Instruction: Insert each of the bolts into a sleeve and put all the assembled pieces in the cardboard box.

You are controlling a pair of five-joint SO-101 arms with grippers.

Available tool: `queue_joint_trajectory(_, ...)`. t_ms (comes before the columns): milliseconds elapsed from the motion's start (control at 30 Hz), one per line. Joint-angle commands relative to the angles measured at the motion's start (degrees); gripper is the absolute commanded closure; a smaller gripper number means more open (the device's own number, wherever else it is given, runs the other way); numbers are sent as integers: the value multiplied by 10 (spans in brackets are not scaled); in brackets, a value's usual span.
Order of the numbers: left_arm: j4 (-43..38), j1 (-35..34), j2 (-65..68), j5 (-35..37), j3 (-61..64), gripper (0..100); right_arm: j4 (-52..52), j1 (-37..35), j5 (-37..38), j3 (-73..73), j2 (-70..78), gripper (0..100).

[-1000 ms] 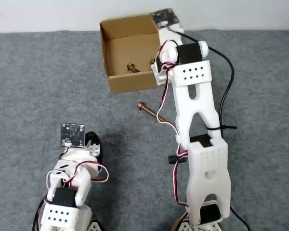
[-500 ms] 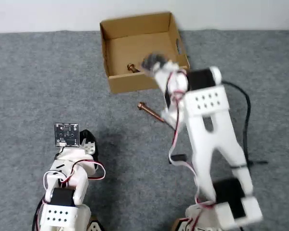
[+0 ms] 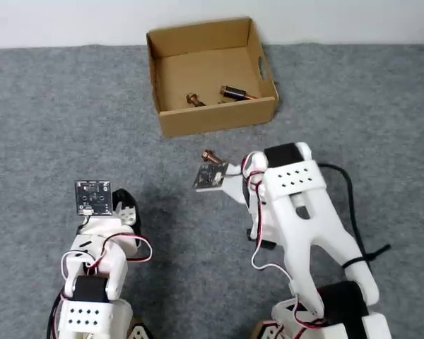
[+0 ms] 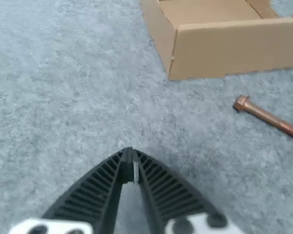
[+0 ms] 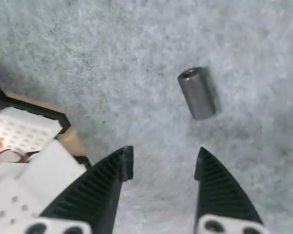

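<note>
The left gripper [image 4: 132,163] sits low over the grey carpet [image 3: 71,127] with its jaws pressed together and nothing between them, well apart from the cardboard box [image 3: 213,121]. The right gripper [image 5: 164,152] is spread wide above a dark sleeve [image 5: 198,93] lying on the carpet. A copper bolt [image 4: 266,117] lies near the box's front wall, and three pieces [image 3: 237,92] rest inside the box.
</note>
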Motion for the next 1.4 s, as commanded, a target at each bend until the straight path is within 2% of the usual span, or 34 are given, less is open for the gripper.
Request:
queue_joint_trajectory(0, -18, -5, -5, -5, -2, 994, -62, -3, 24, 31, -24, 797)
queue_joint_trajectory(267, -18, -4, -5, -5, -2, 994, -239, -4, 30, 127, -15, 797)
queue_joint_trajectory(467, -18, -4, -5, -5, -2, 994, -291, -6, 28, 123, 87, 800)
queue_joint_trajectory(667, -18, -4, -4, -5, -2, 994, -284, -10, 26, 77, 170, 957)
queue_joint_trajectory(733, -18, -4, -4, -5, -2, 994, -265, -13, 18, 66, 170, 991)
queue_joint_trajectory(1033, -20, -3, -1, -5, -2, 994, -98, -35, -149, -52, 78, 989)
queue_joint_trajectory(1200, -18, -3, -1, -5, -2, 994, -8, -34, -198, -89, 8, 989)
queue_joint_trajectory(1367, -17, -2, -1, -5, -2, 993, 51, -29, -356, -91, -52, 989)
